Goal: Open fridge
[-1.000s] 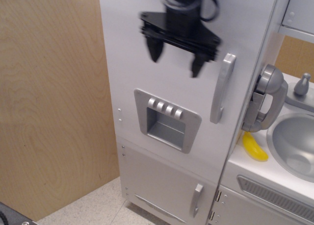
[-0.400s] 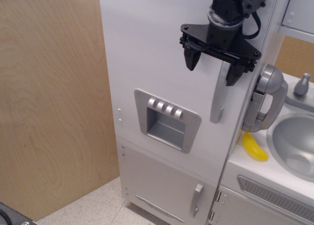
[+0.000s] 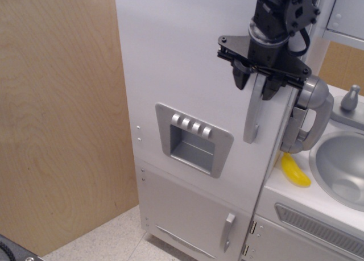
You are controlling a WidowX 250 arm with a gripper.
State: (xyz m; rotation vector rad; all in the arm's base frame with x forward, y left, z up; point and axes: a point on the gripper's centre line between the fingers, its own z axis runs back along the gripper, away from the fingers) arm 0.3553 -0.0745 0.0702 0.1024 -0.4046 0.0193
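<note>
The tall white fridge (image 3: 182, 56) fills the middle of the view. Its large upper door is closed and carries a grey dispenser recess (image 3: 193, 140) with several buttons. A long silver bar handle (image 3: 253, 116) runs down the door's right edge. My black gripper (image 3: 257, 83) is at the top end of this handle. One finger is on each side of the bar, and the jaws are closed in tight against it. The smaller lower door (image 3: 187, 215), with its short handle (image 3: 228, 231), is closed.
To the right, a grey toy phone (image 3: 307, 116) hangs on the fridge's side. A yellow banana (image 3: 296, 171) lies on the counter beside a silver sink (image 3: 341, 164) and faucet (image 3: 350, 99). A grey vent (image 3: 318, 227) is below, and a wooden wall (image 3: 57, 119) stands to the left.
My gripper has moved right and slightly down, from in front of the door panel to the top of the handle. Its fingers have narrowed around the bar. The door has not moved.
</note>
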